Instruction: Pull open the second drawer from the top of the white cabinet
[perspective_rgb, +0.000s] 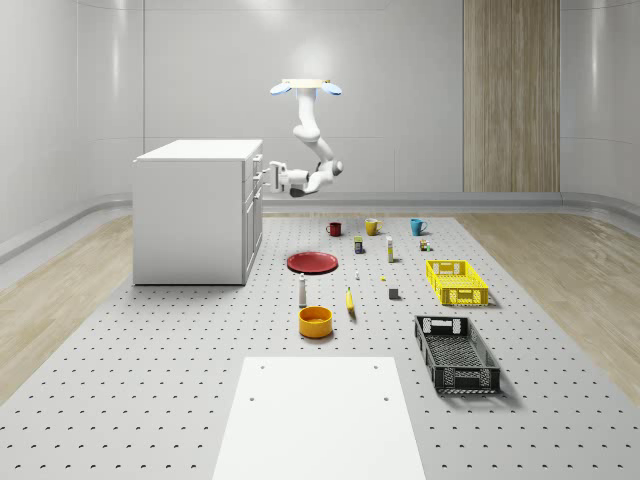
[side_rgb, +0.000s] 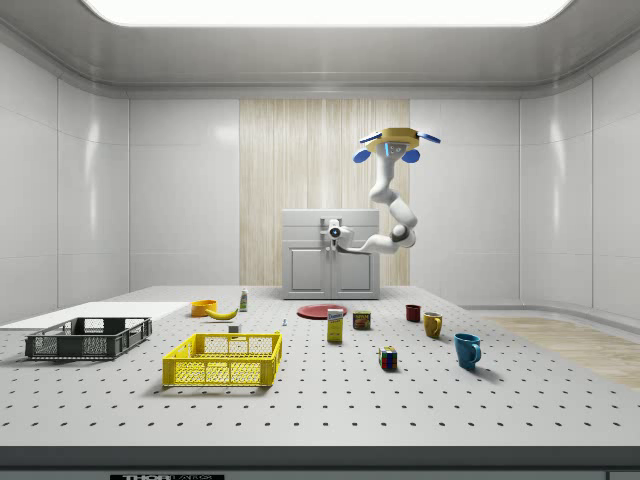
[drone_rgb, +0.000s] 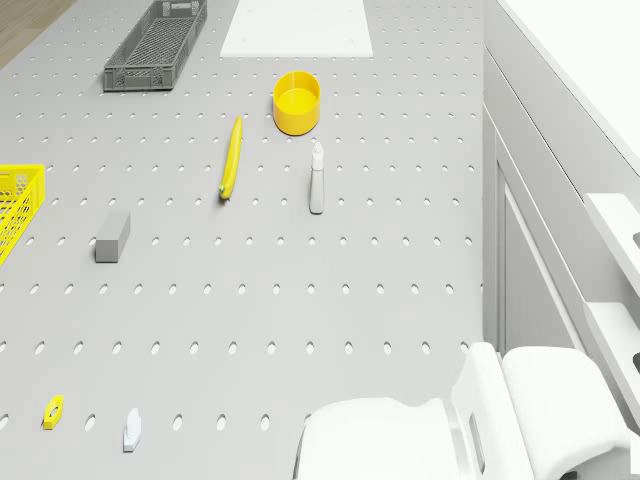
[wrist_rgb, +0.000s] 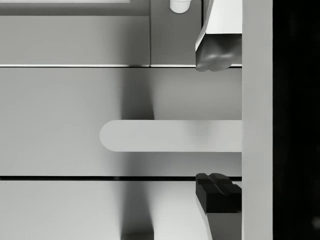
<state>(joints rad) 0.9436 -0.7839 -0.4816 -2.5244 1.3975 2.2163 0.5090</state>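
Note:
The white cabinet (perspective_rgb: 190, 215) (side_rgb: 330, 265) stands on the pegboard floor at the whole-scene view's left, its drawer fronts facing right. The drone (perspective_rgb: 304, 88) (side_rgb: 400, 148) hovers beside those fronts, above cabinet height. Its arm bends down and reaches the upper drawers, where my gripper (perspective_rgb: 265, 178) (side_rgb: 335, 232) meets the front. In the wrist view my gripper (wrist_rgb: 217, 125) is open, one finger on each side of a rounded white drawer handle (wrist_rgb: 170, 135), with gaps to it. That drawer front lies between two seams, and other handles show beyond each seam.
On the floor in front of the cabinet lie a red plate (perspective_rgb: 312, 262), a white bottle (perspective_rgb: 302, 291), a banana (perspective_rgb: 350, 300) and a yellow bowl (perspective_rgb: 315, 321). Mugs (perspective_rgb: 372, 227), a yellow crate (perspective_rgb: 457, 282) and a black crate (perspective_rgb: 456, 353) sit further right. A white sheet (perspective_rgb: 318, 415) is nearest the camera.

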